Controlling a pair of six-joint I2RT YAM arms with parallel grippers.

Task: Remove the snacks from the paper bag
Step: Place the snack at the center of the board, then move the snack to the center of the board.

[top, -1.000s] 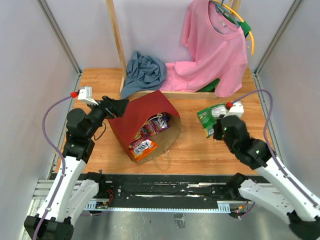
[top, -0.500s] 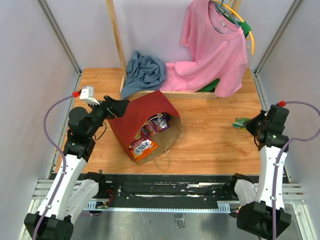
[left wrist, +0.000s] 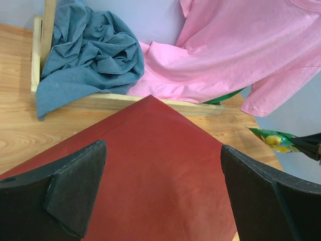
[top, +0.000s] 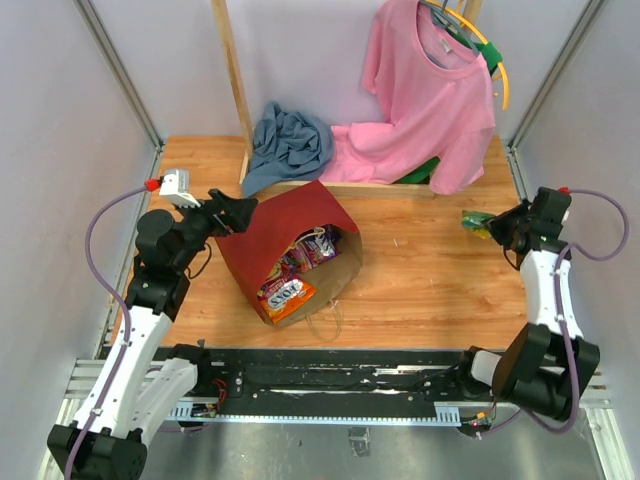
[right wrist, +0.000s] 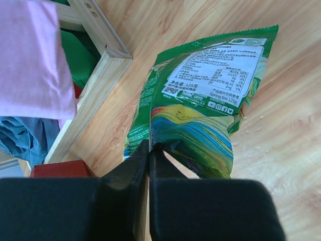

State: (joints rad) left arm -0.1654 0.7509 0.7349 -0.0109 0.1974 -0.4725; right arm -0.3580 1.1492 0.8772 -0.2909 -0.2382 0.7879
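The paper bag (top: 283, 232) lies on its side left of the table's centre, dark red side up (left wrist: 155, 165), mouth toward the front right. Snacks show in the mouth: an orange packet (top: 289, 293) and a purple one (top: 319, 244). My left gripper (top: 238, 212) stands open at the bag's back left corner, and the red side lies below between its fingers (left wrist: 70, 191). My right gripper (top: 494, 228) is at the table's far right, shut on the edge of a green-yellow packet (top: 476, 219). In the right wrist view the packet (right wrist: 210, 95) hangs from the gripper (right wrist: 149, 148) over the wood.
A pink shirt (top: 425, 90) hangs on a hanger at the back right. A blue-grey cloth (top: 288, 140) lies heaped by a wooden post (top: 232, 80) and low wooden rail (right wrist: 95, 100). The bag's twine handle (top: 330, 322) trails toward the front edge.
My right arm has swung from mid-table out to the far right, then slightly back, carrying the green-yellow packet. The left arm and the bag have hardly moved.
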